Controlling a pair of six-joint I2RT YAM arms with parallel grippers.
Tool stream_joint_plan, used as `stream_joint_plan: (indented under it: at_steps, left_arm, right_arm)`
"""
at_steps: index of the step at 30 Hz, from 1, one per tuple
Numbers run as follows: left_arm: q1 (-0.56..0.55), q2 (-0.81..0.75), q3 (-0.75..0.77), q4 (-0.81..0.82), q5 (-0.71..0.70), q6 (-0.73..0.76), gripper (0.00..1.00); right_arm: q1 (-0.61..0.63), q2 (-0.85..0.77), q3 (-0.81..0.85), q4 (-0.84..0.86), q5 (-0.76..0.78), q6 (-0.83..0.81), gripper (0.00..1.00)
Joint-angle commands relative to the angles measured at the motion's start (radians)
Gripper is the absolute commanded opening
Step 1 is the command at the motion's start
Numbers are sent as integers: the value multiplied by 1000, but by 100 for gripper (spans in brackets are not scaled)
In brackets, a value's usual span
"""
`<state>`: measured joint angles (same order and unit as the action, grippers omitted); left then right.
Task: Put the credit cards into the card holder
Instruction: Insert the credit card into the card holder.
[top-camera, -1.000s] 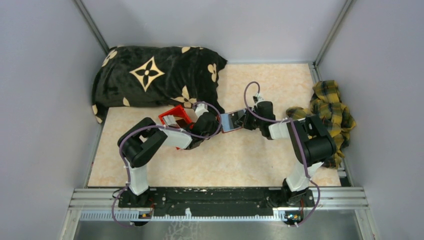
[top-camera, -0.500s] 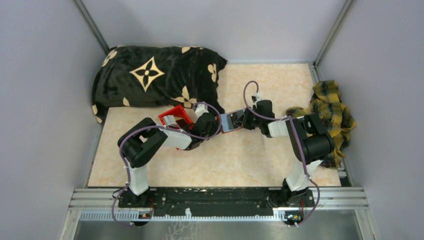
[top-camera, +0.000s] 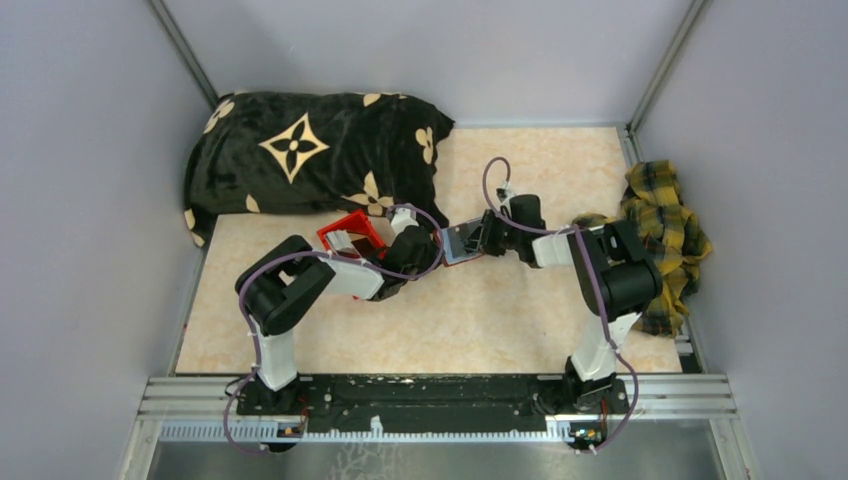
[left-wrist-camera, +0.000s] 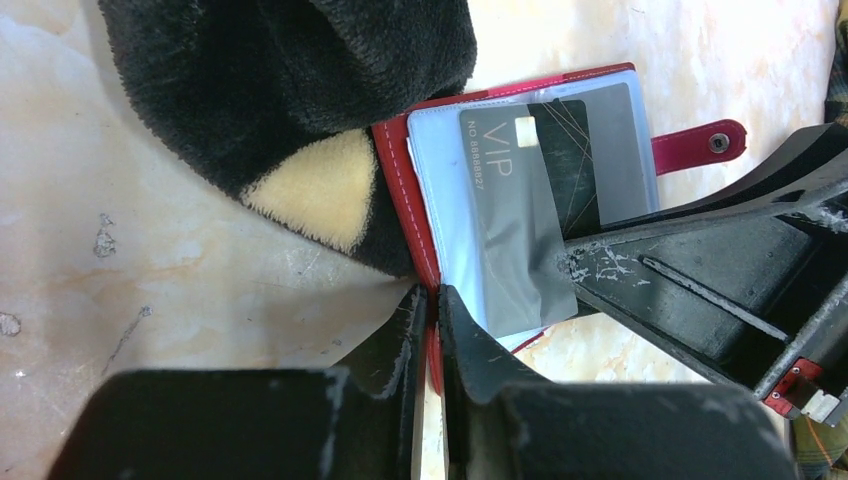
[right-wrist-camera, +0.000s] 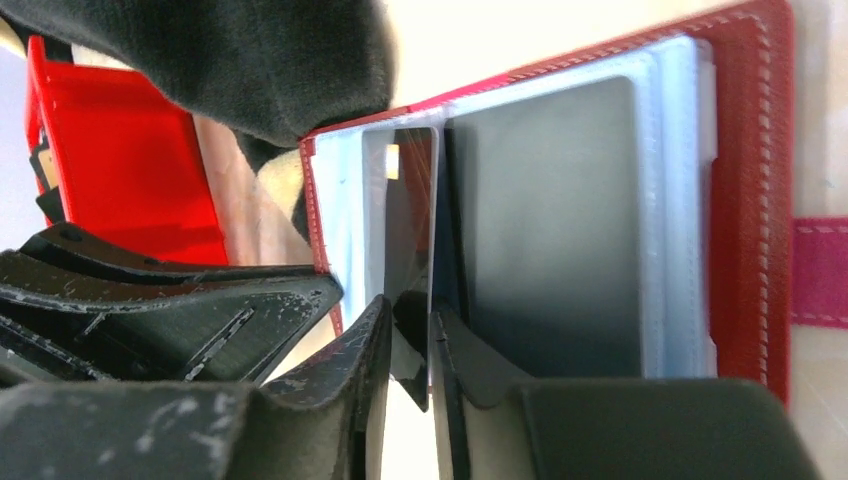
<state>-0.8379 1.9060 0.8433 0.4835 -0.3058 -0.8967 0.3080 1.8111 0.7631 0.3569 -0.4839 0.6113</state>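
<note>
Left wrist: left fingers (left-wrist-camera: 400, 340) clamped on stitched red card holder (left-wrist-camera: 400, 180), right fingers (left-wrist-camera: 680, 290) slightly open around glossy grey card (left-wrist-camera: 510, 230)

One corner of the dark-red leather-like card holder (left-wrist-camera: 402, 200) was hidden under the black plush pillow with tan motifs (left-wrist-camera: 290, 80), and its near edge vanished between the pinched-together fingers of the left gripper (left-wrist-camera: 432, 305). The right gripper (left-wrist-camera: 568, 262), slightly open around the thin grey credit card (left-wrist-camera: 510, 230), covered that card's lower corner. From overhead the two grippers masked only part of the card holder; the right wrist camera saw the credit card edge-on, its print unreadable.
</note>
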Motion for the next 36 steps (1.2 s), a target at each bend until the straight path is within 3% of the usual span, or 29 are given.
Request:
stream_joint_plan:
  at_steps: [1, 3, 5, 7, 26, 36]
  left_arm:
    - [-25, 103, -55, -256, 74, 40, 14]
    - [-25, 102, -56, -260, 72, 38, 15]
    - [-25, 101, -57, -261, 70, 38, 16]
    - [-25, 96, -60, -264, 66, 35, 16]
    - [-25, 24, -126, -223, 41, 12, 18]
    - [-24, 50, -111, -215, 52, 10, 17]
  right_arm:
    - [42, 32, -30, -254, 80, -112, 28]
    - [47, -7, -23, -292, 113, -133, 36]
    - [48, -34, -11, -327, 139, -149, 51]
    - [48, -58, 6, -365, 164, -163, 54]
    - [91, -108, 139, -585, 413, -260, 57]
    - [91, -145, 143, -571, 388, -264, 57]
